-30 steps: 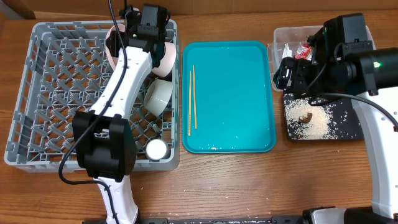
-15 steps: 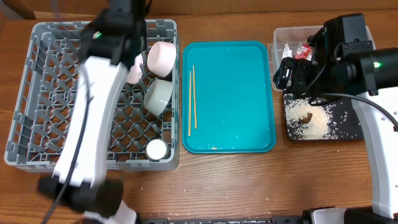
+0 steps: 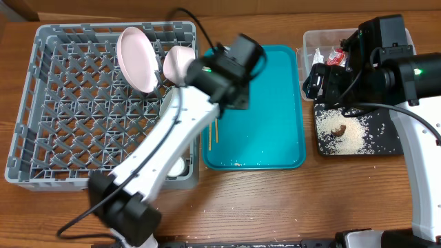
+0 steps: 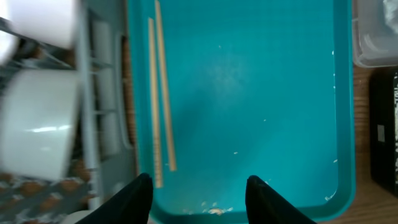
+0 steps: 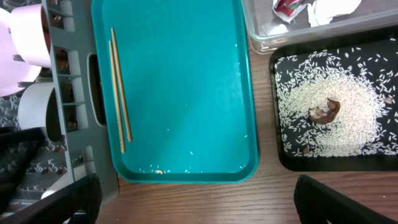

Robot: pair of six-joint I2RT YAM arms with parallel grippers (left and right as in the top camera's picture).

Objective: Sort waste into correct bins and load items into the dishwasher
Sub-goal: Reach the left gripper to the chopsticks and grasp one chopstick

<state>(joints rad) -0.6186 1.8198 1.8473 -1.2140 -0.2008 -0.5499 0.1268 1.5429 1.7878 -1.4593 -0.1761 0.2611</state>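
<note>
The left gripper [image 4: 199, 202] is hovering over the teal tray [image 4: 267, 93] with its fingers spread, gripping nothing. The chopsticks [image 4: 160, 93] are lying side by side near the tray's left edge.

The overhead view is showing what the left wrist camera is missing: the pink plate [image 3: 136, 58] standing on edge in the grey rack [image 3: 62, 110], beside a pale bowl [image 3: 177, 63].

The right wrist view is showing the right gripper [image 5: 199, 205] spread wide and empty. It is also showing rice [image 5: 348, 99] and a brown lump [image 5: 324, 112] in the black tray [image 5: 379, 158], and the wrapper [image 5: 286, 7] in the clear tub [image 5: 261, 37].

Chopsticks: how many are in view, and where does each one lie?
2. One chopstick lies on the tray along the edge nearest the rack; the other chopstick lies just beside it, nearly parallel. From overhead the left arm hides part of them.
</note>
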